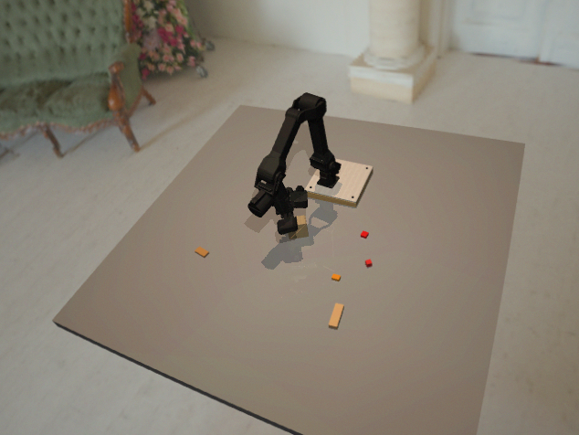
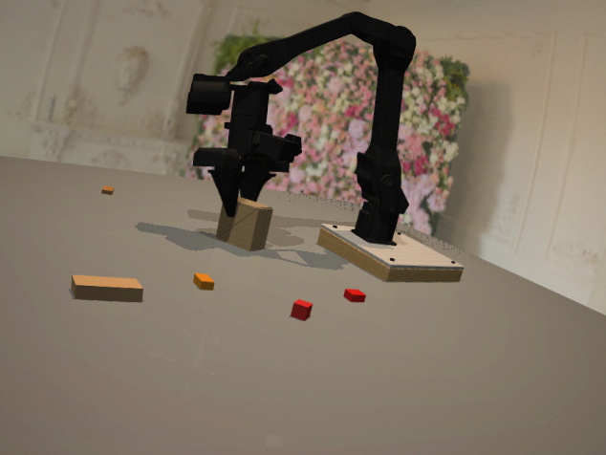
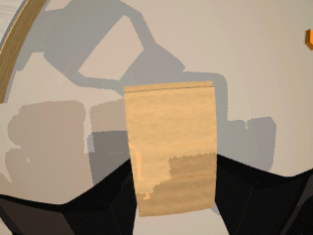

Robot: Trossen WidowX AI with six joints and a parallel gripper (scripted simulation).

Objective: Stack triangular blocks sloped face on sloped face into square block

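Your table (image 2: 440,372) carries the lower triangular block (image 2: 251,234) beneath the gripper (image 2: 241,198) — plus orange pieces, two red cubes (image 2: 301,309) and the base plate (image 2: 421,271) nearby.

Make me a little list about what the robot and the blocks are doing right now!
gripper: shut on the upper triangular block
lower triangular block: on the table, under the upper one
fit: sloped faces together, forming a square block
fingers: at the block's top
small red cubes: apart from the stack
long orange block: lying flat, far from it
left to do: open and lift away
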